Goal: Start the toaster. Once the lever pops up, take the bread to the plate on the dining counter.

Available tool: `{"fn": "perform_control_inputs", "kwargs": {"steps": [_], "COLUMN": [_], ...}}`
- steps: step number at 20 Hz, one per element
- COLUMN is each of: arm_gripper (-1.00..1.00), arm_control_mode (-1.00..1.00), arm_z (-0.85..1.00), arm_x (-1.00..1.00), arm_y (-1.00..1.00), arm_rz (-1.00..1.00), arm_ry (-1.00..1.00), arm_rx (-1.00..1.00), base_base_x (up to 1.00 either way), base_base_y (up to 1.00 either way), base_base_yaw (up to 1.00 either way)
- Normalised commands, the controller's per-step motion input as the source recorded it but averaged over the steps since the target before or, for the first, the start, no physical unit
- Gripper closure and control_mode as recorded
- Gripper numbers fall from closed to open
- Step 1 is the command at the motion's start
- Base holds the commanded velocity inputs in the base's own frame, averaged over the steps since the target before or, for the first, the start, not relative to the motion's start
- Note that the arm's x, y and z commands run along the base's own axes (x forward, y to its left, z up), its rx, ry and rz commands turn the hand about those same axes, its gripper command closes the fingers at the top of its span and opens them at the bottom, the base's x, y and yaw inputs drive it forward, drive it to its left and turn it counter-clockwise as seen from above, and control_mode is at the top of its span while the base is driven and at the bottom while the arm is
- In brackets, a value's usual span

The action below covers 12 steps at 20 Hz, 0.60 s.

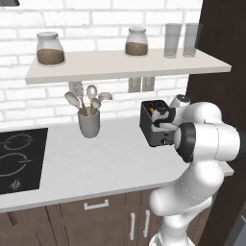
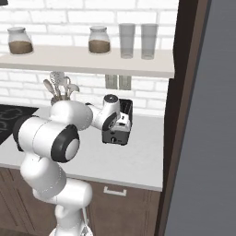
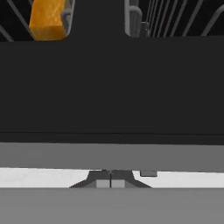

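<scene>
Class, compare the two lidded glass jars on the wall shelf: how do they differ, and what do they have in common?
The left glass jar stands near the shelf's left end, while the right glass jar stands near its middle, beside the two empty clear glasses. In the left base view the left jar looks larger, perhaps only because it is nearer. Both are round, lidded, upright, and partly filled with brown contents.

White worktop [image 1: 96, 163] on dark brown cabinets, carrying 3 items: a black hob [image 1: 19, 158] set into its left end, a grey utensil cup [image 1: 89, 122] of spoons near the brick wall, and the dark toaster [image 1: 153, 126] toward the right end. Wall shelf [image 1: 120, 65] above, bearing 2 lidded jars [image 1: 50, 48] and 2 clear glasses [image 1: 173, 40].
</scene>
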Motion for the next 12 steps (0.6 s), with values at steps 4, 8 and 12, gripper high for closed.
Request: {"fn": "perform_control_inputs", "kwargs": {"steps": [4,8,12], "arm_gripper": [1.0,1.0,1.0], "arm_control_mode": [-1.0,-1.0,-1.0], "arm_z": [-0.75,0.23,0.69], "arm_x": [0.0,-0.21,-0.52], "arm_y": [0.15,-0.02,-0.01], "arm_rz": [0.0,0.0,0.0], "arm_ry": [0.0,-0.06,-0.14], "arm_rx": [0.0,0.02,0.03], "base_base_x": [0.0,0.0,0.0], "base_base_y": [0.0,0.0,0.0], "base_base_yaw": [0.0,0.0,0.0]}}
